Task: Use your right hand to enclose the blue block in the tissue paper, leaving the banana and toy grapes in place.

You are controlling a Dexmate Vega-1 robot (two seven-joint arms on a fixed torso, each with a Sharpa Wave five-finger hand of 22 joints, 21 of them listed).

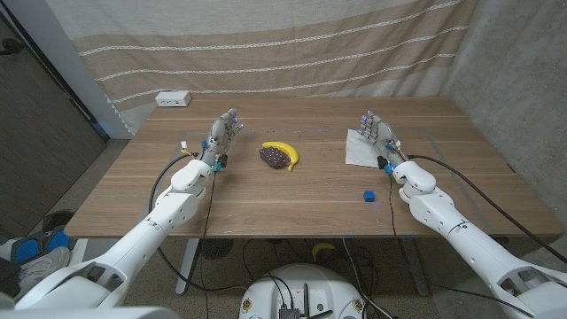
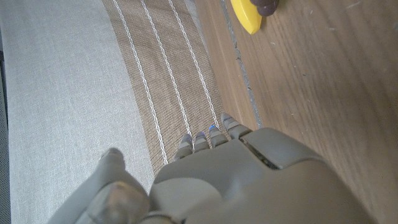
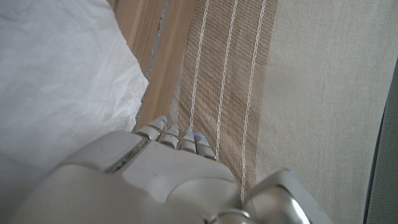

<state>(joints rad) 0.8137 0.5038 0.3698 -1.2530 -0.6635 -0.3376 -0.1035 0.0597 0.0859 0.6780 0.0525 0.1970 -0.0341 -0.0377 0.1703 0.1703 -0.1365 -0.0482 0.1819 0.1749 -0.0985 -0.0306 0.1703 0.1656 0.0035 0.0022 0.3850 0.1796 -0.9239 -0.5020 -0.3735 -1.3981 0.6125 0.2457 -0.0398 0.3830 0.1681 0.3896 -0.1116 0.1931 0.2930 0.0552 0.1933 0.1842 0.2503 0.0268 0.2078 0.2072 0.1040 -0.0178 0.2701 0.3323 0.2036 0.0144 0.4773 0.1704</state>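
Right hand [image 1: 376, 133] empty over white tissue paper [image 1: 358, 146]; small blue block [image 1: 369, 194] nearby.

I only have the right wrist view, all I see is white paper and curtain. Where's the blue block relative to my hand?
Observer: In the head view the blue block sits on the table, nearer the robot than the right hand and apart from it.
Operator: Is the tissue near it?
Observer: The tissue paper lies flat beside the right hand, farther from the robot than the block; the two do not touch.
Operator: And the fruit?
Observer: The banana curves around the toy grapes mid-table, between the two hands.
Operator: Left hand busy?
Observer: The left hand holds nothing, fingers apart.
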